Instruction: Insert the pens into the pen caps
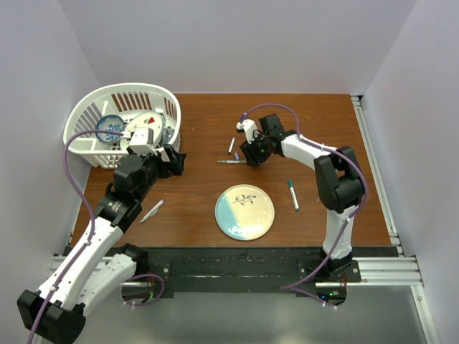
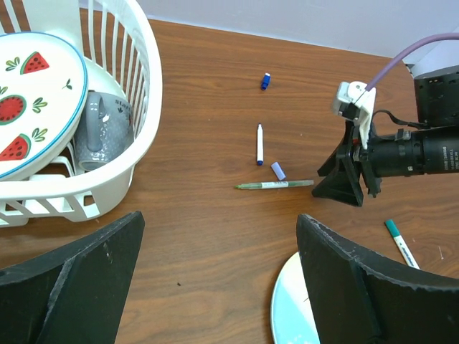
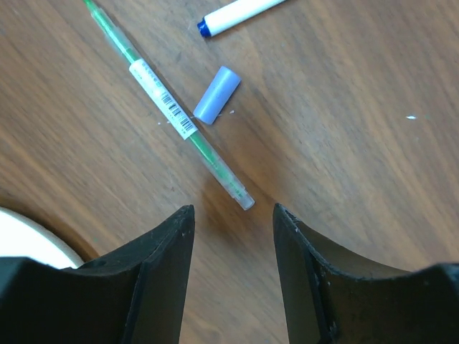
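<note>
A thin green pen point(image 3: 168, 107) lies on the wooden table, its clear end just ahead of my right gripper point(image 3: 233, 215), which is open, empty and low over the table. A purple cap point(image 3: 216, 94) lies beside the pen. A white pen point(image 3: 240, 14) lies beyond it. In the top view the right gripper point(image 1: 252, 154) sits right of the green pen point(image 1: 229, 162). My left gripper point(image 2: 219, 222) is open and empty, beside the basket point(image 1: 169, 163). A blue cap point(image 2: 266, 81) lies farther off. A teal-capped pen point(image 1: 293, 194) and another pen point(image 1: 151, 211) lie apart.
A white basket point(image 1: 86, 107) with plates and a mug stands at the back left. A round pale blue and cream plate point(image 1: 244, 212) lies at the table's front middle.
</note>
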